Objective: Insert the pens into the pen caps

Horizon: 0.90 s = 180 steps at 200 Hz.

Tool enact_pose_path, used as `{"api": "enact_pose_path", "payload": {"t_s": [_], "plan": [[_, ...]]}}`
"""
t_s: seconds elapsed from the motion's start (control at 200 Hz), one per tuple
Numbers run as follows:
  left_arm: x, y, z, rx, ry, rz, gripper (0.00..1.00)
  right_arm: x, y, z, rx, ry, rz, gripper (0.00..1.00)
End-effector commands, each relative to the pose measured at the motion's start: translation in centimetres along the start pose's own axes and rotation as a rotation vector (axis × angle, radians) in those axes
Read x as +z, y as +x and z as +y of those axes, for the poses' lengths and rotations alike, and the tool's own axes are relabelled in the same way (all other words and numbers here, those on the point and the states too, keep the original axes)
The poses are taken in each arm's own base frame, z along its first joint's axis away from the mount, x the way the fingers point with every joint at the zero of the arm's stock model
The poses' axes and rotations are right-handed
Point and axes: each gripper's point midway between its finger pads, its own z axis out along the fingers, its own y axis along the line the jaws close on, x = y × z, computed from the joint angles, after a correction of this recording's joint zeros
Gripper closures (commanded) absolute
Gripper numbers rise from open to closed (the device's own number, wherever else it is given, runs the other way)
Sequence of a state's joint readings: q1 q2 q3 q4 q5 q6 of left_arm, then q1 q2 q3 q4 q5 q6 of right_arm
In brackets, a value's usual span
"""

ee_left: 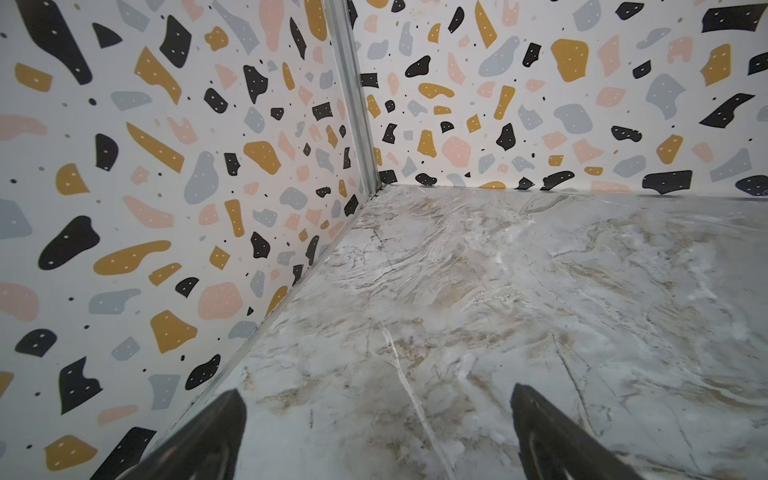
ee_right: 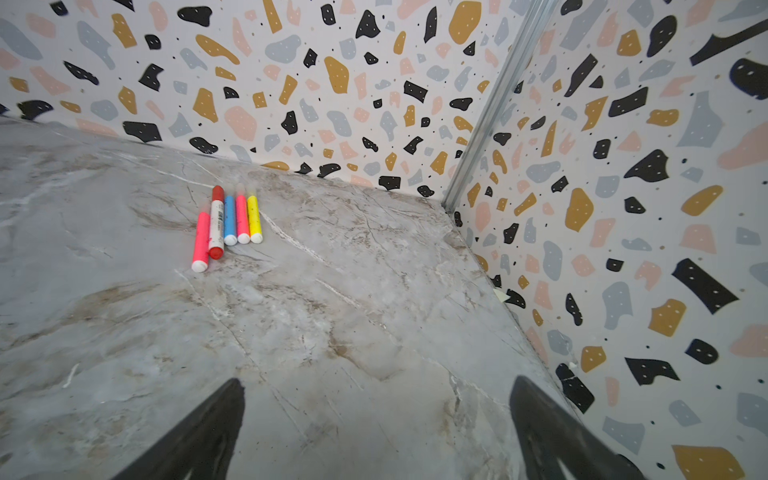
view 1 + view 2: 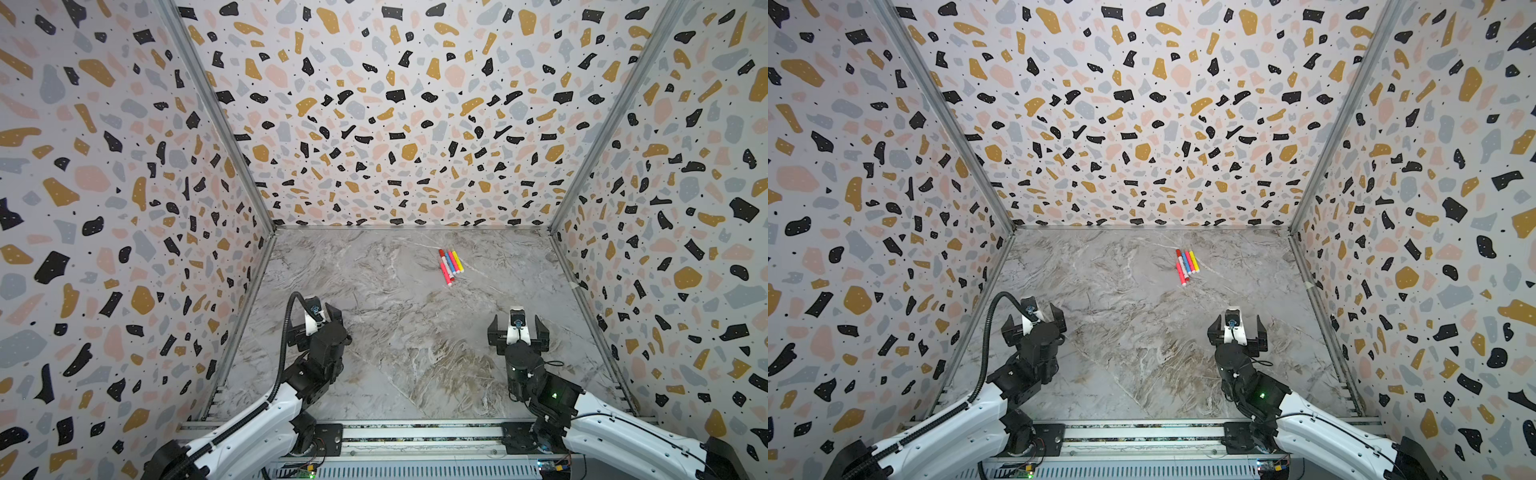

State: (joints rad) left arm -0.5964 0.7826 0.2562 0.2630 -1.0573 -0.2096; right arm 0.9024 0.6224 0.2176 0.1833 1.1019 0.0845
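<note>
Your pens (image 2: 226,224) lie in a tight row, barrels touching, near the back wall (image 2: 332,62). The one red cap (image 2: 217,193) looks already seated on the white pen. The left fingers (image 1: 220,424) and right fingers (image 2: 540,419) are spread and empty, well away from that wall. Reaching into the row could send neighbours rolling across the smooth marbled tabletop (image 2: 374,324). Speckled walls enclose three sides.

arms (image 3: 249,419): white shells, black joints | cable (image 3: 284,349): black corrugated | LED (image 3: 554,395): green, seemingly
</note>
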Motion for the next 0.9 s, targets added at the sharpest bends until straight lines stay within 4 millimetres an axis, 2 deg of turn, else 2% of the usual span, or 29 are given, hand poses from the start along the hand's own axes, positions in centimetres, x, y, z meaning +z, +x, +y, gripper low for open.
{"api": "enact_pose_path", "payload": {"t_s": [0.0,0.165,0.235,0.295,0.481,0.671,0.771,0.896], "plan": [[-0.2,-1.1,1.3,-0.059,-0.047,-0.062,0.0,0.0,0.3,-2.0,0.032,0.115,-0.014,0.02],[-0.2,0.3,2.1,-0.045,-0.091,-0.064,0.0,0.2,2.5,-2.3,0.094,0.107,-0.032,0.08],[-0.1,1.5,2.1,-0.044,-0.094,-0.061,0.0,0.3,3.6,-2.2,0.116,0.09,-0.04,0.09],[0.0,2.6,2.2,-0.044,-0.095,-0.06,0.0,0.4,3.6,-2.1,0.106,0.07,-0.042,0.1],[0.0,2.6,2.2,-0.043,-0.088,-0.055,0.0,0.9,3.2,-2.7,0.156,0.054,-0.081,0.09],[-0.3,2.4,3.2,-0.085,-0.123,-0.083,0.0,2.1,3.1,-4.2,0.237,0.051,-0.117,0.1],[-0.5,2.4,3.7,-0.106,-0.132,-0.103,0.0,2.6,3.2,-4.3,0.25,0.034,-0.109,0.03],[-0.4,2.3,3.9,-0.114,-0.136,-0.108,0.0,3.0,3.4,-5.2,0.279,0.071,-0.111,0.01]]}}
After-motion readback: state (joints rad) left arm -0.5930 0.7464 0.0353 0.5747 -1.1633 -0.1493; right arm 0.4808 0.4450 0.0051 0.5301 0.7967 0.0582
